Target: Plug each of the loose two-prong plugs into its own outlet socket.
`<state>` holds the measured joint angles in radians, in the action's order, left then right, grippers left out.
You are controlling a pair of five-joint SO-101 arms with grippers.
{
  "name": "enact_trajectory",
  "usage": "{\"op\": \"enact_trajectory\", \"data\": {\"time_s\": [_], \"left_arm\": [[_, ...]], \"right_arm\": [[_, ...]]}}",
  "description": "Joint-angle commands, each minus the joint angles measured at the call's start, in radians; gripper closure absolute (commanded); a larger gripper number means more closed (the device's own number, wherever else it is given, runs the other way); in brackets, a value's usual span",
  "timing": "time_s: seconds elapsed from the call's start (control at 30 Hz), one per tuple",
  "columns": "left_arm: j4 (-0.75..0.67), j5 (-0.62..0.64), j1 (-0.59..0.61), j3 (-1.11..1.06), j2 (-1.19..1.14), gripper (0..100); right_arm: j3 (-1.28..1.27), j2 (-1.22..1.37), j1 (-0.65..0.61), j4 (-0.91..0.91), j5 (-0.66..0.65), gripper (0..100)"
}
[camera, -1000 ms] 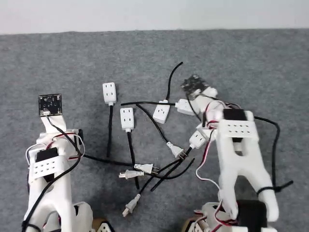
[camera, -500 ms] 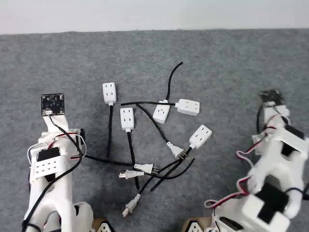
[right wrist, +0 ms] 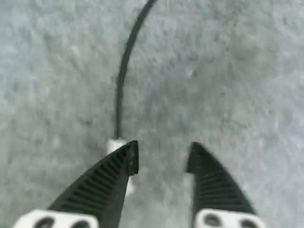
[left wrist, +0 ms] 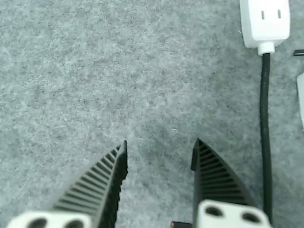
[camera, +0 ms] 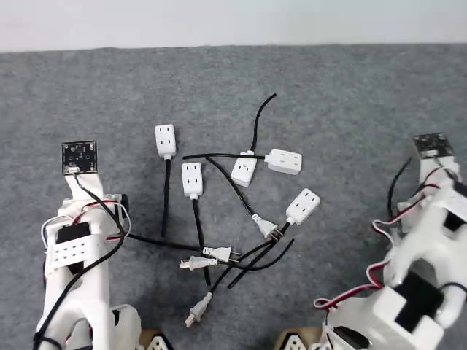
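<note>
Several white outlet sockets on black cords lie mid-table: one at the far left, one below it, two side by side, one nearer the right. Loose two-prong plugs lie among crossed cords toward the front, another closer still. My left gripper hangs open over bare carpet, a socket ahead of it to one side. My right gripper is open near a black cord, with a white piece beside one finger.
Grey carpet covers the table up to a pale wall at the back. The left arm stands at the front left, the right arm at the front right edge. Black cords cross between the sockets and plugs.
The right arm has swung away from the middle sockets to the table's far right. The left arm and all the plugs and sockets have stayed put, except the plug and black cord carried to the far right.
</note>
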<state>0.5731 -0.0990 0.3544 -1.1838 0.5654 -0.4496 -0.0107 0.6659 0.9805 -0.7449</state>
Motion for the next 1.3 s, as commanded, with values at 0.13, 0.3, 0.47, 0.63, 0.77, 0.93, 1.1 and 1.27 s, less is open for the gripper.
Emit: {"op": "enact_trajectory", "data": {"time_s": [0.13, 0.3, 0.47, 0.63, 0.77, 0.93, 1.1, 1.27], "left_arm": [[-0.021, -0.008, -0.011, 0.008, 0.025, 78], [-0.023, -0.008, -0.011, 0.008, 0.025, 78], [-0.023, -0.008, -0.011, 0.008, 0.023, 78], [-0.021, -0.008, -0.011, 0.008, 0.023, 78], [-0.021, -0.008, -0.011, 0.008, 0.023, 78], [-0.021, -0.008, -0.011, 0.008, 0.023, 78], [-0.021, -0.008, -0.011, 0.008, 0.023, 78], [-0.023, -0.008, -0.011, 0.008, 0.023, 79]], "right_arm": [[0.060, 0.019, 0.087, 0.036, -0.012, 98.9], [0.068, 0.064, 0.076, 0.044, 0.014, 99.0], [0.060, -0.035, 0.010, 0.130, 0.114, 99.0], [0.060, -0.022, -0.085, 0.179, 0.124, 92.6], [0.060, 0.070, -0.110, 0.101, 0.144, 83.9], [0.068, 0.200, -0.111, 0.027, 0.143, 83.8], [0.075, 0.268, -0.110, -0.015, 0.141, 93.5], [0.100, 0.259, -0.105, 0.012, 0.137, 99.1]]}}
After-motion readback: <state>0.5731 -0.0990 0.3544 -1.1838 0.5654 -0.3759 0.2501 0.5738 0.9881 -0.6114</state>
